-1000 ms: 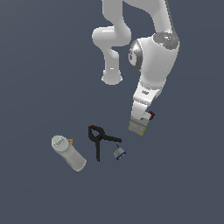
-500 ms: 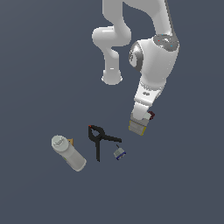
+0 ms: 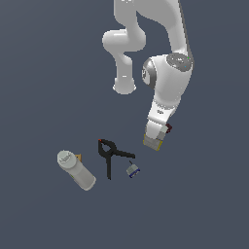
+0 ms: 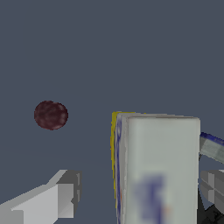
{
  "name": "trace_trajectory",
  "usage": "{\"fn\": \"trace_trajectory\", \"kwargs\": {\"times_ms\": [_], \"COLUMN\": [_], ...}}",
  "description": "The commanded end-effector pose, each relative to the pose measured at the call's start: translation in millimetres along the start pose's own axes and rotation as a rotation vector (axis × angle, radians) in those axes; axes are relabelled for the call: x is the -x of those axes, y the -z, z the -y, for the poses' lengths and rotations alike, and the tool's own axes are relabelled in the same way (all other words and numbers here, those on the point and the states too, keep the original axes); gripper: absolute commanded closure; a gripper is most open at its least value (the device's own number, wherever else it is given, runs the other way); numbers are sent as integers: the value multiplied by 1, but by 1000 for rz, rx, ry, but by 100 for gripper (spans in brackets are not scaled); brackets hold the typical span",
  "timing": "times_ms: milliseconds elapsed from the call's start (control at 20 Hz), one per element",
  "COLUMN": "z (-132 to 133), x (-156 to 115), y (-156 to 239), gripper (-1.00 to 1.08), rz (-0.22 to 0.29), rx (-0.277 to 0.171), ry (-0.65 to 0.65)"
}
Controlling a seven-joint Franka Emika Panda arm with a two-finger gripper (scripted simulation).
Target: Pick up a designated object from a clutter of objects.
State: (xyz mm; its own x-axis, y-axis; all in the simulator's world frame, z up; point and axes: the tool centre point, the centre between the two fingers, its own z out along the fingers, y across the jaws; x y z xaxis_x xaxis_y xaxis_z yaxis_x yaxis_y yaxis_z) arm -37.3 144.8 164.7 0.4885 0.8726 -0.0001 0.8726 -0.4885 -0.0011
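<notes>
The white carton box (image 4: 157,170) with a yellow edge and bluish-purple print takes up the lower right-centre of the wrist view, standing between my gripper's fingers. In the exterior view only its yellow-edged end (image 3: 152,143) shows under the hand. My gripper (image 3: 154,140) is open and straddles the box. One finger (image 4: 52,197) stands clear of the box's yellow side, and the other finger (image 4: 212,183) is close to its opposite side. The rest of the clutter lies toward the exterior view's left.
A dark red lump (image 3: 168,128) lies right beside the hand and shows in the wrist view (image 4: 50,115). A black spring clamp (image 3: 112,155), a tiny blue-grey item (image 3: 133,170) and a pale grey bottle (image 3: 76,170) lie to the exterior view's left of the box.
</notes>
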Motion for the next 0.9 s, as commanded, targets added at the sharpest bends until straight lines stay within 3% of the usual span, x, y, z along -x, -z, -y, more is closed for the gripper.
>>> {"fn": "trace_trajectory", "kwargs": {"times_ms": [0, 200, 250, 850], "z": [0, -1, -1, -1], "x": [0, 0, 0, 0], "y": [-8, -13, -13, -11], "gripper": [-92, -92, 108, 108], "rz": [-1, 0, 0, -1], "rx": [1, 1, 1, 2], "ry": [1, 1, 1, 1]}}
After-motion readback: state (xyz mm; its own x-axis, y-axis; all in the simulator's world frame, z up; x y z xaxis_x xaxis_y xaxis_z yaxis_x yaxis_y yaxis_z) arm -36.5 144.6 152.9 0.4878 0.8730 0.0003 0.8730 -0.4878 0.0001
